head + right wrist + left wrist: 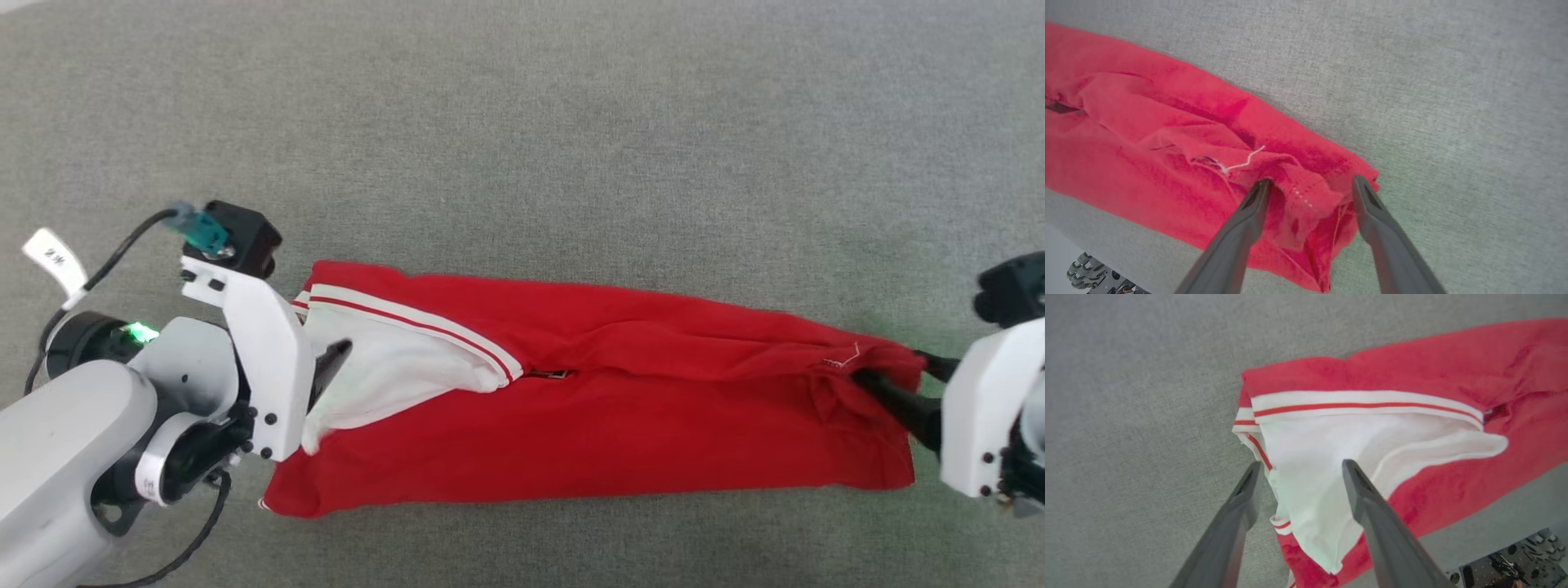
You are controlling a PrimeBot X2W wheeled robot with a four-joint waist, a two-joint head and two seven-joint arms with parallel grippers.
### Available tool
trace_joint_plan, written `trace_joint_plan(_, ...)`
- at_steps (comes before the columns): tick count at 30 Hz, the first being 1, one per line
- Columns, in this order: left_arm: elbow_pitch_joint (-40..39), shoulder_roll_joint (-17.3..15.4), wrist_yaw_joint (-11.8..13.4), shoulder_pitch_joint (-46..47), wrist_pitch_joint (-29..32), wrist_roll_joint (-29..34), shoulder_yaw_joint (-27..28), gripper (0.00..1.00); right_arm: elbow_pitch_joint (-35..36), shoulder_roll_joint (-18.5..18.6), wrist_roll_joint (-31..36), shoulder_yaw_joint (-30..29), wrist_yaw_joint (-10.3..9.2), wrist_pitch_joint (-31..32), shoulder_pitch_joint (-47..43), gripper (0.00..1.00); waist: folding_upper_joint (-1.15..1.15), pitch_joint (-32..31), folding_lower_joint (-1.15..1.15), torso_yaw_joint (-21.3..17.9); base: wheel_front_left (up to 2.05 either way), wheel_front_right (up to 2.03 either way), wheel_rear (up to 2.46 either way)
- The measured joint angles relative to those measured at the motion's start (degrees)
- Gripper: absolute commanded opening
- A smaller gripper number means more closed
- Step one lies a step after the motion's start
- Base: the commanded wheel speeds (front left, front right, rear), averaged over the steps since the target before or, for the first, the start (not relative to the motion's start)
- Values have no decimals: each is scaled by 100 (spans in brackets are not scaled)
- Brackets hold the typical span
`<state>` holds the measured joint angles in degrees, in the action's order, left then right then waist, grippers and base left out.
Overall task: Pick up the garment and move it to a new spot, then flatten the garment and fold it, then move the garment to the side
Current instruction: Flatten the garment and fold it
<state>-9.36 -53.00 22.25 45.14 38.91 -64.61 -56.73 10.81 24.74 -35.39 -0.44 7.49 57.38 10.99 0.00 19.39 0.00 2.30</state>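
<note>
The garment (588, 408), bright red, lies in a long folded strip across the grey surface. Its white sleeve end with striped trim (392, 351) is on top at the left end. My left gripper (339, 353) is at that end, open. In the left wrist view its fingers (1301, 464) straddle the white sleeve fabric (1323, 457) without pinching it. My right gripper (890, 367) is at the strip's right end, also open. In the right wrist view its fingers (1311, 180) stand apart around a bunched red corner (1306, 196) with a loose white thread.
Grey cloth surface (522, 122) spreads far beyond the garment at the top of the head view. A cable and a white tag (53, 261) hang by my left arm. The surface's edge, with dark hardware below it (1515, 563), shows in the left wrist view's lower right corner.
</note>
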Motion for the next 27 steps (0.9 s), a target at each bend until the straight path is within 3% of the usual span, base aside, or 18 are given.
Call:
trace_joint_plan(13,100,45,-234,-855,-2651,375,603,100,-136,-41,-107,-803,0,289,-578,100,0,-199,0,188,0,0,0)
trace_joint_plan(22,526,244,-191,-1482,-4579,579,1063,100,-776,-114,-283,-498,0,134,-408,100,0,-158,0,343,0,0,0)
trace_joint_plan(27,881,449,-223,-1853,-5257,651,1344,100,-1304,-2,-466,-212,0,-105,-92,100,0,-140,0,456,0,0,0)
